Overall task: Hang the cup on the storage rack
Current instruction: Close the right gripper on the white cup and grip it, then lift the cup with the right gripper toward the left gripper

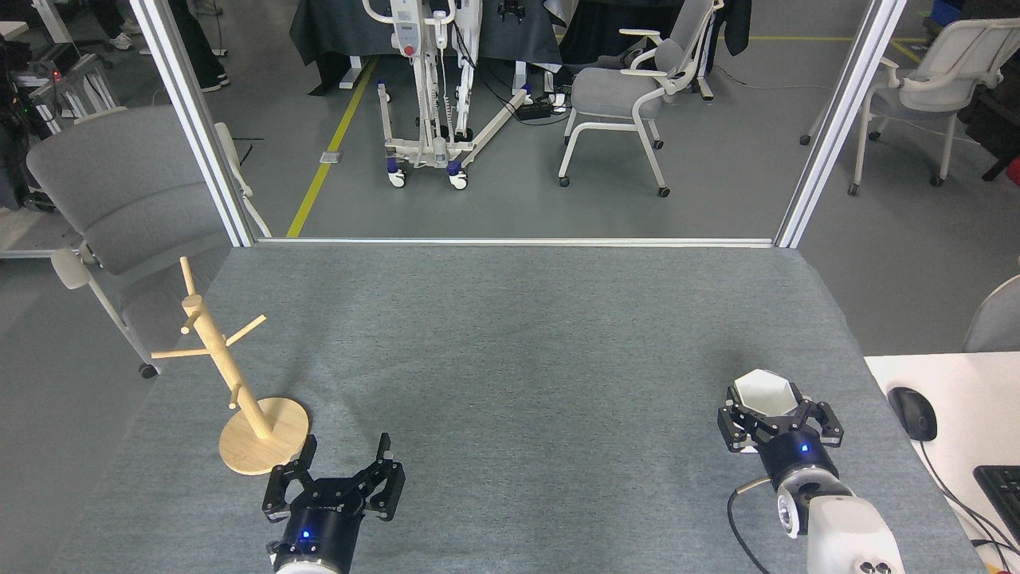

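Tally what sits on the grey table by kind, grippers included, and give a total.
Cup: 1, white, in the right gripper
Rack: 1, wooden, no cup on it
Grippers: 2, the left gripper with open jaws
Total: 4
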`<state>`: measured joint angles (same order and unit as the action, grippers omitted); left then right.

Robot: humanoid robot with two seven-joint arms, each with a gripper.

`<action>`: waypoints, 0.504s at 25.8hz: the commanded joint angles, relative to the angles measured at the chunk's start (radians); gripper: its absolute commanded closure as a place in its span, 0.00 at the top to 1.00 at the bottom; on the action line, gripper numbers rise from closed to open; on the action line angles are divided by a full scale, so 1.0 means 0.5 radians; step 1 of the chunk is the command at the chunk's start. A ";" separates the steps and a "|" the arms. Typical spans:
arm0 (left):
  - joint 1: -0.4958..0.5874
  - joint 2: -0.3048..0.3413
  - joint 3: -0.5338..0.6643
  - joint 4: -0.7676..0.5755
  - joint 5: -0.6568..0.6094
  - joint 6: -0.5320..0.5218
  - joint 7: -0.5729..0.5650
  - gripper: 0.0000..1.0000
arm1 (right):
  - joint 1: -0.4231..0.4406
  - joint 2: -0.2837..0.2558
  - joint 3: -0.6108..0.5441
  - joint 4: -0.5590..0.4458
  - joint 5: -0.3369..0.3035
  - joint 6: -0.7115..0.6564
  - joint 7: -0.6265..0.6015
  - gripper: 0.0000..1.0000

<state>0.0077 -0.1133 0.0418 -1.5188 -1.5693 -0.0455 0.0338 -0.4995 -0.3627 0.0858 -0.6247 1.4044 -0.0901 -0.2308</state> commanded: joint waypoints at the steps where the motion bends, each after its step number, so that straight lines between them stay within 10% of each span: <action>1: 0.000 0.003 0.002 0.000 0.000 -0.001 0.000 0.99 | 0.005 -0.002 0.000 0.001 0.005 -0.007 0.008 0.76; 7: 0.000 0.003 0.002 0.000 0.000 -0.001 0.000 0.99 | 0.008 -0.002 -0.003 0.004 0.017 -0.099 0.008 0.43; 13: 0.000 0.000 0.002 0.000 0.000 -0.004 0.000 0.99 | -0.023 0.004 -0.046 -0.064 0.011 -0.120 0.057 0.35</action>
<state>0.0077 -0.1122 0.0429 -1.5186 -1.5693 -0.0466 0.0340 -0.5013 -0.3630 0.0782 -0.6346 1.4136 -0.1447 -0.2118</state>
